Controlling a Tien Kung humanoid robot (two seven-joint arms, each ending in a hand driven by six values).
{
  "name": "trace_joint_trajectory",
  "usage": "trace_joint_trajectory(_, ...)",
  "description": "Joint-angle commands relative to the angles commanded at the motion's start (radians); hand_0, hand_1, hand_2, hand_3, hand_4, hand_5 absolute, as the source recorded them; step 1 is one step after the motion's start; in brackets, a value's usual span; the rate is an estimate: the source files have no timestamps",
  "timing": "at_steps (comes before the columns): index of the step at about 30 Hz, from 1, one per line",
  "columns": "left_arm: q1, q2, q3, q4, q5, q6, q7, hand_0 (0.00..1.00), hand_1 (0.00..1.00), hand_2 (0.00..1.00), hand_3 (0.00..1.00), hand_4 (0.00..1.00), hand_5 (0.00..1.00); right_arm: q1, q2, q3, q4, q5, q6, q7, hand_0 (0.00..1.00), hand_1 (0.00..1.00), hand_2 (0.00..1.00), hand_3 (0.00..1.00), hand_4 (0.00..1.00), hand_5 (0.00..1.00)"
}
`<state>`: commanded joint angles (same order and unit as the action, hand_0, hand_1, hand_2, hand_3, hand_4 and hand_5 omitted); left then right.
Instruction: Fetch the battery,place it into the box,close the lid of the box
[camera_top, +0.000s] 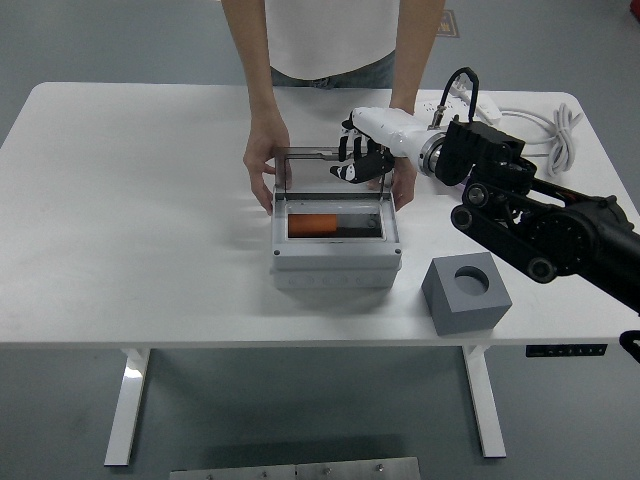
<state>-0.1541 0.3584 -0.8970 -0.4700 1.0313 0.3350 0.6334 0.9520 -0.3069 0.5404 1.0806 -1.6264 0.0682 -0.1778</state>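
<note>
A grey box (335, 265) stands mid-table with its clear lid (318, 178) raised upright at the back. An orange battery (315, 225) lies inside the box. My right hand (362, 160), white-backed with black fingers, is at the lid's upper right edge, fingers curled over it. A person at the far side holds the box steady, one hand (262, 165) at its left rear corner and the other hand (405, 185) at its right rear, partly behind my hand. My left arm is out of view.
A grey cube with a round hole (465, 293) sits right of the box, below my right forearm (540, 225). A white power strip and coiled cable (545, 120) lie at the back right corner.
</note>
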Motion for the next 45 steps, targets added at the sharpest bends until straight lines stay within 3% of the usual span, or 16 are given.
trace_joint_trajectory(17, 0.003, -0.001, -0.001, -0.001, 0.006, -0.003, 0.005, 0.649, 0.695, 0.572, 0.590, 0.505, 0.002, -0.022, -0.024, 0.038, 0.018, -0.015, -0.013, 0.005, 0.255, 0.298, 0.377, 0.439, 0.739, 0.336)
trace_joint_trajectory(24, 0.003, -0.002, -0.002, -0.002, 0.008, -0.005, 0.009, 0.650, 0.696, 0.572, 0.590, 0.506, 0.002, -0.051, -0.063, 0.074, 0.071, -0.039, 0.006, -0.015, 0.255, 0.297, 0.375, 0.440, 0.738, 0.344)
trace_joint_trajectory(35, 0.005, -0.003, 0.002, -0.002, 0.003, -0.004, 0.010, 0.652, 0.696, 0.573, 0.590, 0.508, 0.002, -0.106, -0.160, 0.132, 0.192, -0.027, 0.028, -0.040, 0.256, 0.297, 0.375, 0.440, 0.738, 0.343)
trace_joint_trajectory(45, 0.002, -0.007, 0.002, -0.001, 0.005, -0.005, 0.010, 0.653, 0.697, 0.575, 0.591, 0.510, 0.002, -0.122, -0.165, 0.194, 0.203, -0.022, -0.020, -0.017, 0.255, 0.294, 0.374, 0.443, 0.735, 0.347)
